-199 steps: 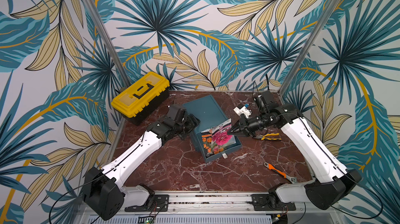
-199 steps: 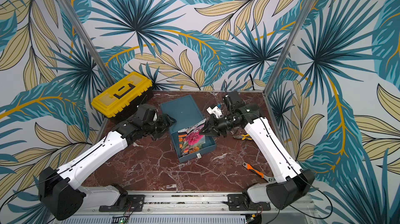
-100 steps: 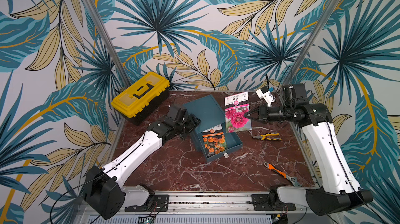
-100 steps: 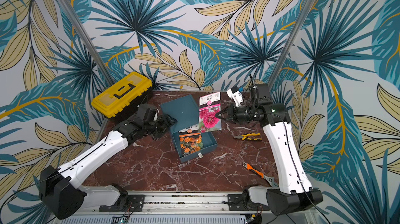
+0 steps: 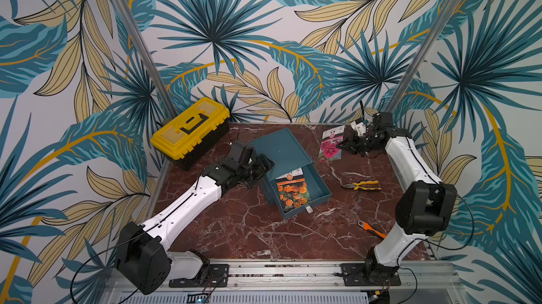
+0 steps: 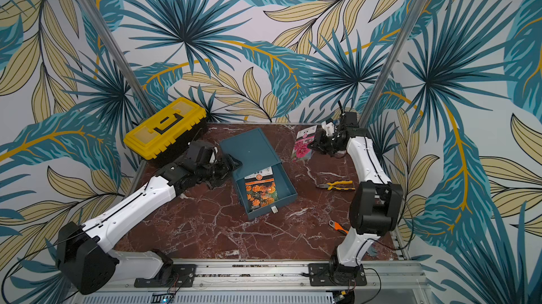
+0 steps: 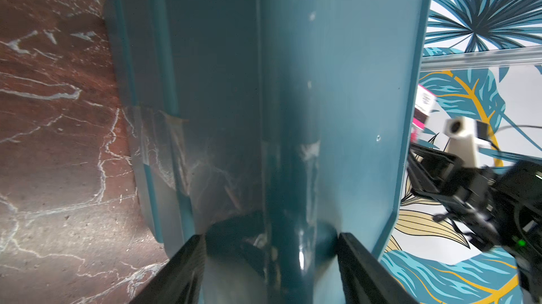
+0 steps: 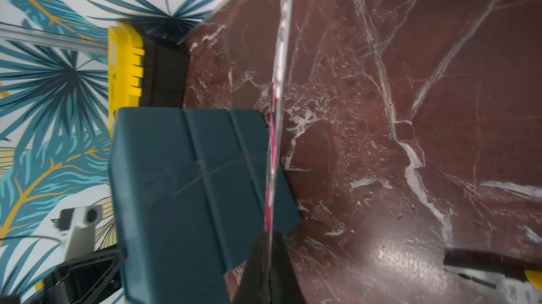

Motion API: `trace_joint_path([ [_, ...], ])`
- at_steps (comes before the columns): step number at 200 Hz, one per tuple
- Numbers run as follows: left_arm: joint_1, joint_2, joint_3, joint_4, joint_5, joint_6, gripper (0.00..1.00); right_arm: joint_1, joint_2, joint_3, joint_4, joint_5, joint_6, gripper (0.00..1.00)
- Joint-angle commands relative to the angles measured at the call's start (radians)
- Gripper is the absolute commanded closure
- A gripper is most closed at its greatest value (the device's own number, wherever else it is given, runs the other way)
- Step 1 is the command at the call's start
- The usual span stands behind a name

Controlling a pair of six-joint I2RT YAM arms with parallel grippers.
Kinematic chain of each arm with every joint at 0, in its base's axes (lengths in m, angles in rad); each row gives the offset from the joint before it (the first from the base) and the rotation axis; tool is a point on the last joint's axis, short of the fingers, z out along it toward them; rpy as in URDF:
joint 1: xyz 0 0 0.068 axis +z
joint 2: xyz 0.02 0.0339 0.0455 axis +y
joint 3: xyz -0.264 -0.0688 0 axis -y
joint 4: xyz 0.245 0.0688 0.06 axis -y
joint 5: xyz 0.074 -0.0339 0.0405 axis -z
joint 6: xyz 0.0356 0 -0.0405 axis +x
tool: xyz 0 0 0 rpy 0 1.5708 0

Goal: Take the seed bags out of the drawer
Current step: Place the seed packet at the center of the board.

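Seed bag lies flat inside open drawer

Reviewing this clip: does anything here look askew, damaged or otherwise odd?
Nothing spilled or broken. The teal drawer cabinet sits skewed to the edges of the table, its drawer pulled out with an orange-flower seed bag inside. Some clear tape is stuck on the cabinet's side. The right claw pinches the pink-flower seed bag by its edge.
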Motion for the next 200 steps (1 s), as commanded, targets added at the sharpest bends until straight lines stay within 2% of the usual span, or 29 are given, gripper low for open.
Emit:
trace_joint_path([
  [1, -0.006, 0.036, 0.032, -0.020, 0.026, 0.016, 0.26, -0.001, 0.063, 0.025, -0.041, -0.029, -0.062, 1.00],
  [38, -0.002, 0.044, 0.037, -0.034, 0.038, 0.018, 0.26, -0.001, 0.224, 0.123, -0.194, 0.043, -0.168, 1.00],
  [65, 0.000, 0.046, 0.037, -0.043, 0.044, 0.019, 0.26, -0.001, 0.290, 0.180, -0.237, 0.143, -0.186, 0.99],
  [79, 0.000, 0.047, 0.036, -0.045, 0.047, 0.018, 0.26, -0.001, 0.311, 0.206, -0.250, 0.210, -0.187, 0.95],
  [116, 0.000, 0.046, 0.038, -0.054, 0.053, 0.020, 0.26, 0.000, 0.356, 0.275, -0.287, 0.395, -0.174, 0.74],
  [137, 0.000, 0.043, 0.040, -0.064, 0.049, 0.025, 0.26, -0.001, 0.347, 0.309, -0.289, 0.487, -0.141, 0.66],
  [168, 0.000, 0.044, 0.038, -0.066, 0.050, 0.033, 0.26, 0.002, 0.271, 0.347, -0.301, 0.598, -0.096, 0.63],
  [200, 0.000, 0.037, 0.032, -0.061, 0.042, 0.036, 0.24, 0.031, 0.120, 0.324, -0.298, 0.566, -0.070, 0.61],
])
